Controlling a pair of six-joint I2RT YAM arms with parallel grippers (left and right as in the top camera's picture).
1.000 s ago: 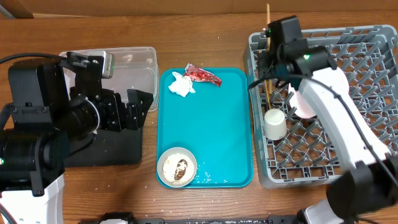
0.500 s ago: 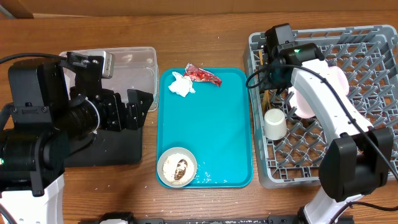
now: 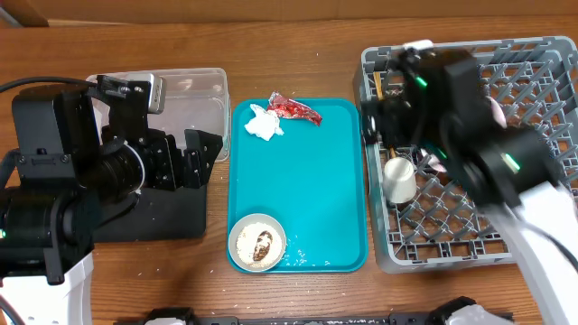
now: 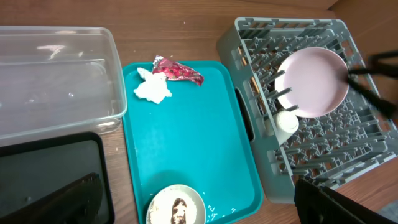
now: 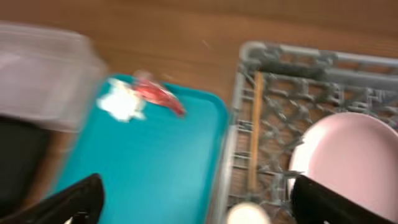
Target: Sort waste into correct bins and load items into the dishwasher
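Note:
My right gripper point(image 5: 202, 211) is open and empty above the left edge of the grey dishwasher rack point(image 5: 292, 56), and it is blurred in the overhead view point(image 3: 390, 99). The wooden chopsticks point(image 5: 255, 130) lie in the rack's left column, beside the pink plate point(image 4: 313, 81) and the small cup point(image 4: 287, 121). On the teal tray point(image 4: 186, 137) lie the white tissue point(image 4: 153, 89), the red wrapper point(image 4: 177, 70) and a bowl with food bits point(image 4: 176, 206). My left gripper point(image 4: 199, 211) hangs open by the tray's left side, holding nothing. The clear tub point(image 4: 56, 81) and black tray point(image 4: 50, 180) sit at the left.
The left arm's bulky body point(image 3: 63, 181) covers part of the black tray and the clear tub in the overhead view. Bare wooden table point(image 3: 298, 54) runs along the far side. The rack's upright pegs point(image 3: 524, 81) fill its right half.
My right gripper has gone from shut on the chopsticks to open, leaving them in the rack. The right arm has swung fast and now shows blurred. The left arm is unmoved.

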